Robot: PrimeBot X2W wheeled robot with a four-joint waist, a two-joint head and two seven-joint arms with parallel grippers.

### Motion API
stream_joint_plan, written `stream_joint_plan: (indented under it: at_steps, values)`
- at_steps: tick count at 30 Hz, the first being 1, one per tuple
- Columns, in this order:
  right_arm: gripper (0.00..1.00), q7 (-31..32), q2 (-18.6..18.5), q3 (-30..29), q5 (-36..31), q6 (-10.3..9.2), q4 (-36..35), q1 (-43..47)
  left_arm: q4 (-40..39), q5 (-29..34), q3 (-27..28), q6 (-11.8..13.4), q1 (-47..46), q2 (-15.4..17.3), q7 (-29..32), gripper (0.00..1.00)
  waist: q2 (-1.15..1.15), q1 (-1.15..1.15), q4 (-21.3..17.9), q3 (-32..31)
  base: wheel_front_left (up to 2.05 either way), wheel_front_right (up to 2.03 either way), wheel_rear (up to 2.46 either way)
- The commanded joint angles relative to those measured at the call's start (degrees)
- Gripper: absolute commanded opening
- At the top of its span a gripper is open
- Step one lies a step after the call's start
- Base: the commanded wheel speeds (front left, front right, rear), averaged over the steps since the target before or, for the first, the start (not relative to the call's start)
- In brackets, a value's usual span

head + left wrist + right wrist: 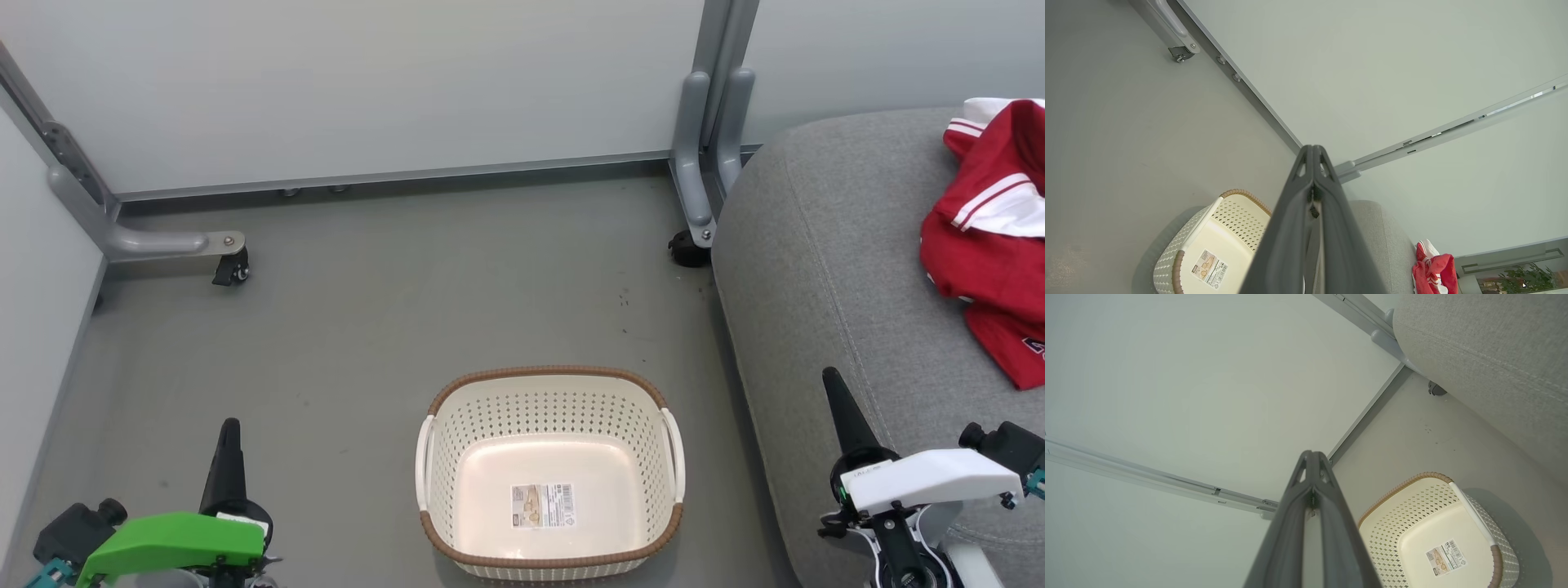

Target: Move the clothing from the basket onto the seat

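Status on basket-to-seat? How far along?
Done: the basket is empty down to its label sticker, and the red clothing lies on the grey seat. In hand: nothing; the left fingers and right fingers are shut and empty. Left: no clothing visible to move; looks finished.

Green left shell (171,539), white right shell (931,478), black tapered fingers (226,465)
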Motion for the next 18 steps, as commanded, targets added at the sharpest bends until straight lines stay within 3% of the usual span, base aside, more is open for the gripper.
stream_joint_plan:
  at_steps: [1, 18]
  values:
    - [0.00, 0.37, -0.44, -0.31, 1.70, 0.02, -0.12, -1.13, -0.46, -1.85, 0.29, -0.48, -1.66, 0.22, 0.32, 0.00, 0.00, 0.00, 0.00, -0.01, 0.00, 0.00, 0.00]
    - [0.00, 1.85, -0.42, -1.47, 11.20, 0.02, 1.54, -2.43, 0.08, -11.40, 1.34, -1.02, -2.94, 0.23, 2.74, 0.00, 0.00, 0.00, -0.06, -0.16, 0.00, 0.00, 0.00]
